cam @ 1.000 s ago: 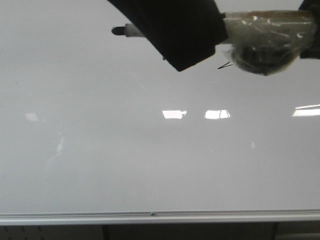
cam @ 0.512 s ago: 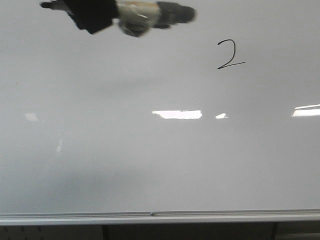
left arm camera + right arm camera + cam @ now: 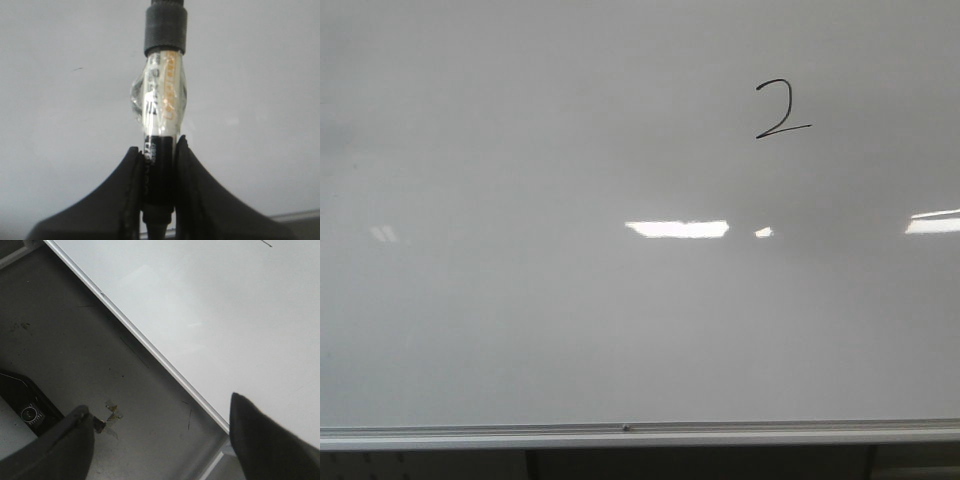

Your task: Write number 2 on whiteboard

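Item, my front view: whiteboard (image 3: pixel 520 330), with the 2 (image 3: pixel 781 110) written in the upper right of the frame — no arm near it there. Left gripper (image 3: pixel 159 165): clenched on a marker (image 3: pixel 161 115), the board behind it. Right gripper (image 3: pixel 165 435): spread, holding nothing — over the board's rail (image 3: pixel 150 351).

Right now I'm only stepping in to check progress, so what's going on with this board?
A black number 2 is written on the upper right of the whiteboard, and no arm shows in the front view. The left pincer is shut on a marker wrapped in clear tape. The right pincer is open and holds nothing, near the board's bottom rail.
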`<state>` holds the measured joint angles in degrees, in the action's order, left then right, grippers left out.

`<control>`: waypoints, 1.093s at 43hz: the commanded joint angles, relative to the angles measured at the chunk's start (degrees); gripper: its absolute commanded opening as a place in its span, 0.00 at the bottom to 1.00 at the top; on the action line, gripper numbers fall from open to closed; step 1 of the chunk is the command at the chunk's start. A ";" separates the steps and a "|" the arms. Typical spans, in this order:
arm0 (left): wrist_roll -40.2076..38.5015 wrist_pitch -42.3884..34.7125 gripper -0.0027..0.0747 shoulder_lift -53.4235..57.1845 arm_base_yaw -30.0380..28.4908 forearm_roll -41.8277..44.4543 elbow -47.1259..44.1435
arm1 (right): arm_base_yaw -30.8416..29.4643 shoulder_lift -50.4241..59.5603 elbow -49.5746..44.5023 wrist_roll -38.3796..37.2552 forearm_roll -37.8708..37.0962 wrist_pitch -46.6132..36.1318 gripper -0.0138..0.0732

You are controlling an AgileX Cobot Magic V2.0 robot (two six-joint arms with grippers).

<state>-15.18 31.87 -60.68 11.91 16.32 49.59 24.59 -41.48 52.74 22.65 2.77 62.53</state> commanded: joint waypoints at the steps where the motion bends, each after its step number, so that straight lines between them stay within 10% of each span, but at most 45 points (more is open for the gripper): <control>1: -3.75 -16.53 0.02 0.82 -5.32 0.48 -4.69 | -0.33 0.10 1.61 -0.18 -0.26 -3.01 0.83; 28: -3.29 -63.94 0.02 -20.17 -10.19 -2.70 -13.40 | -0.33 0.10 1.61 -0.18 -0.20 -3.00 0.83; 47: -3.16 -65.51 0.34 -27.66 -10.19 -2.59 -9.53 | -0.33 0.10 1.61 -0.18 -0.13 -2.60 0.83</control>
<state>-18.34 -29.36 -89.13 1.93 14.29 37.78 24.57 -41.48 52.74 22.52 2.77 62.42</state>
